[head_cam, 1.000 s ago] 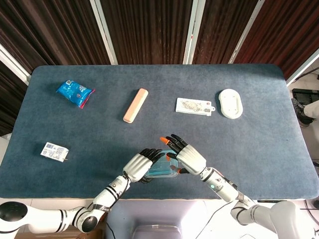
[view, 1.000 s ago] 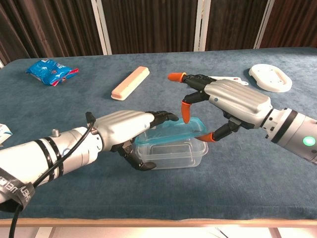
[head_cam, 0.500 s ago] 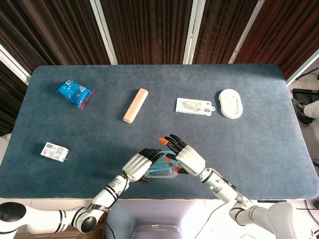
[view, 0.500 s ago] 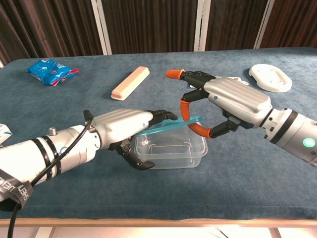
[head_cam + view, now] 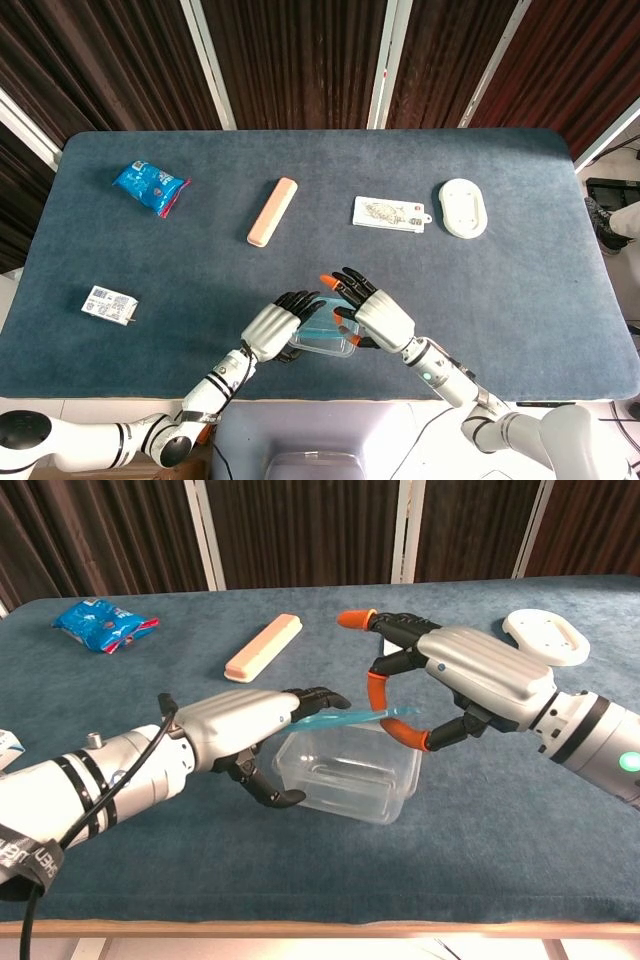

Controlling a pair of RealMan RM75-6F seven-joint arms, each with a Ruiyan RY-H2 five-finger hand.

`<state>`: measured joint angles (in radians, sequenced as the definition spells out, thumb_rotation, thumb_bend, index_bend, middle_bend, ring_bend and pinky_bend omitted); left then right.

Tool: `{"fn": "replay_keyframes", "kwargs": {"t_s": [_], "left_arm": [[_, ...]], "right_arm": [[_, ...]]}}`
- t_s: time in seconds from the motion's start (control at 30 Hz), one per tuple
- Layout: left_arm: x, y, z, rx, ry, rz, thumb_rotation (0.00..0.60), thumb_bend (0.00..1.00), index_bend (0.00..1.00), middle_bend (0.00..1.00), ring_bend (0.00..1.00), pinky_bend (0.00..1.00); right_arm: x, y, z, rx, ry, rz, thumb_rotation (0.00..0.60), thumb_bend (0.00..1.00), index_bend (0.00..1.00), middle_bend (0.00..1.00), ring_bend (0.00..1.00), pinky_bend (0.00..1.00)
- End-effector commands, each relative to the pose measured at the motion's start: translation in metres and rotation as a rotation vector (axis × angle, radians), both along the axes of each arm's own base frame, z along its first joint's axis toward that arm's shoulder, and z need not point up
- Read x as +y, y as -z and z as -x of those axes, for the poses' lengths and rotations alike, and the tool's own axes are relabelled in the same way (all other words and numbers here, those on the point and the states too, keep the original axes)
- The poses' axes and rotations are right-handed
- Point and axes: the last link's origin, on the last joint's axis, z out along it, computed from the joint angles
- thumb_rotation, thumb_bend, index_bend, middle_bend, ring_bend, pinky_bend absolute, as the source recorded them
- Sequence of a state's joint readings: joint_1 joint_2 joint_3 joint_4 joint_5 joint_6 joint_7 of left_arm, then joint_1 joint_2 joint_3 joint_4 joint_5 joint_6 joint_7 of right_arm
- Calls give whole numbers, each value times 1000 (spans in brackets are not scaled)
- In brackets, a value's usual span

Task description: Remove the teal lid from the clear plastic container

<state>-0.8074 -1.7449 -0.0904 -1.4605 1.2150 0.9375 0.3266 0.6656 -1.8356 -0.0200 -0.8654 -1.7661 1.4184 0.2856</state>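
Silver-shelled right hand point(image 5: 470, 685) has black fingers, orange tips.

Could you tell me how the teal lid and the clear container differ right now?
The teal lid is translucent, thin and tilted, pinched by the right hand; the clear container is see-through, deep and open on top, steadied by the left hand. The lid is lifted above the container. Both are rectangular plastic.

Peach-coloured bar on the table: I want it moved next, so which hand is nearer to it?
Left. The left hand sits just ahead of the peach bar; the right hand is farther across, holding the teal lid.
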Motion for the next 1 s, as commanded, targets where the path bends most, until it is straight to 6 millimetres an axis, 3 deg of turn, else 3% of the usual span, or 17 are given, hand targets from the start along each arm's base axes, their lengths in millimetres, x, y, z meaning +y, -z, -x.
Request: {"fn": "replay_keyframes", "kwargs": {"t_s": [0.03, 0.3, 0.83, 0.97, 1.0], "left_arm": [[1, -1, 1, 1, -1, -4, 600, 293, 0, 0, 0, 92], [3, -6, 2, -25, -7, -26, 600, 292, 0, 0, 0, 73], [19, -36, 17, -67, -46, -115, 600, 293, 0, 0, 0, 40], [26, -48, 25, -62, -46, -162, 600, 294, 0, 0, 0, 20], [34, -60, 37, -63, -77, -209, 600, 293, 0, 0, 0, 16]], "right_arm": [[0, -1, 0, -3, -1, 1, 600, 651, 772, 139, 0, 0], [-1, -5, -1, -19, -6, 13, 600, 657, 779, 141, 0, 0], [-8, -21, -16, -58, -51, 83, 600, 662, 790, 152, 0, 0], [-11, -33, -21, -62, -78, 148, 600, 662, 790, 154, 0, 0], [-13, -45, -21, -93, -79, 186, 600, 662, 790, 154, 0, 0]]}}
